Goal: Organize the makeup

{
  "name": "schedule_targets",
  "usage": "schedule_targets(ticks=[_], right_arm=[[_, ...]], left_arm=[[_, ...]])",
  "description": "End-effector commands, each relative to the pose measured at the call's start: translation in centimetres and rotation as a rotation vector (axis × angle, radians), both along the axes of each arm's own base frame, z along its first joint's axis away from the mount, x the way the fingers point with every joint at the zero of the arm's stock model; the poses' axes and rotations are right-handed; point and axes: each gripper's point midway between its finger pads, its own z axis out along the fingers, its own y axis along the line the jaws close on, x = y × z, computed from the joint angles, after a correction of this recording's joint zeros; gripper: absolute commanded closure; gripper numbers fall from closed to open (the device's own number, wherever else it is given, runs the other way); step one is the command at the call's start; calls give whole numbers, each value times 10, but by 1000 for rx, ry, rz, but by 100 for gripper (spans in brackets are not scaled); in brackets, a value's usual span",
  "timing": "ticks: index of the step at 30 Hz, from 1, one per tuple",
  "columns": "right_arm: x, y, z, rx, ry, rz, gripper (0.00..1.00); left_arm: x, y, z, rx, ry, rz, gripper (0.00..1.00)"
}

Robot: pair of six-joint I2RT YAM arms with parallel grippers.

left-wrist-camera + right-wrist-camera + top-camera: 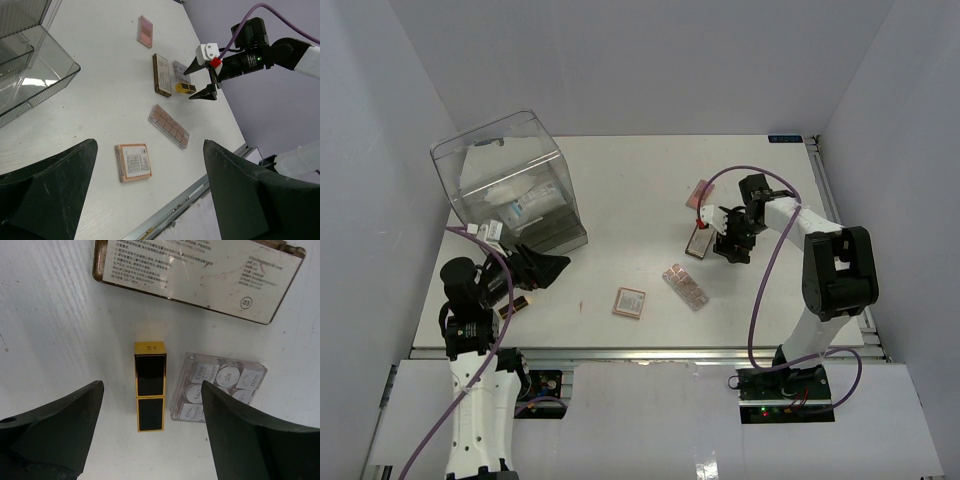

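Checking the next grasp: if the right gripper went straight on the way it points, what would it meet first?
Probably the black and gold tube on the table, between the open fingers of the right gripper; depth unclear.

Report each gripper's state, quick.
Left gripper: open, holding nothing.
Right gripper: open, holding nothing; the black-gold tube lies on the table in the gap between its fingers.

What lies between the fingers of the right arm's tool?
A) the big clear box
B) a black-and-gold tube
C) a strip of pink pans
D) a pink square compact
B: the right wrist view shows the black-and-gold tube between the open fingers of the right tool.
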Motion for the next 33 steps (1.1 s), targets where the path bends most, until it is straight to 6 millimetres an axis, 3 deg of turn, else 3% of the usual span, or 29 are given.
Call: schedule_targets(ticks=[1,7,14,19,28,30,33], right_arm=[[8,2,-5,-14,-1,11,19],[0,3,-12,-2,12,-2,34],[-8,5,-4,18,6,-21,61],[-16,15,9,44,-15,-14,72],[-29,56,57,137,-94,81,76],[-35,71,65,155,-108,126,76],[-51,113,80,161,-152,255,76]], left_arm=[[1,3,-5,30,-10,18,2],[-1,1,-1,31,-32,11,2],[-2,1,-1,31,-36,11,2],[-2,0,0,33,-38,8,2],[-2,0,0,35,-36,7,2],[-2,0,1,36,-36,7,2],[0,2,0,38,-29,17,2]])
